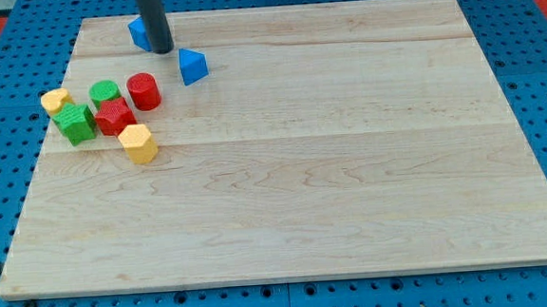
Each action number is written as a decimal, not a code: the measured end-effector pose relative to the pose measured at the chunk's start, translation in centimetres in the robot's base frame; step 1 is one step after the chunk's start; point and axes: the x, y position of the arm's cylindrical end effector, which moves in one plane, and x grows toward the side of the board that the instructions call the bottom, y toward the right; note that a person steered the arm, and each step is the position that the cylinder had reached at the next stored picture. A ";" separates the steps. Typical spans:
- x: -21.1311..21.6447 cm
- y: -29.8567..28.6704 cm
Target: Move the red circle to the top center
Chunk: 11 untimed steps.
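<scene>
Camera view: my tip rests on the wooden board near its top-left corner, just right of a blue block that the rod partly hides, with a blue triangular block just toward the view's right. It is a bare rod and holds nothing. The red circle lies below my tip, slightly toward the view's left, at the right end of the cluster by the left edge. The goal lies to its upper right, so I judge the tip must first get to the circle's lower-left side, among a red star-like block, a green round block, a green block, a yellow block and a yellow hexagon.
</scene>
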 end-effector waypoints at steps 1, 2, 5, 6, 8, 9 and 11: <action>1.9 2.6; 6.5 4.1; 11.3 -6.5; 7.3 -3.4; 2.9 -2.5; 0.0 4.6; -0.4 13.2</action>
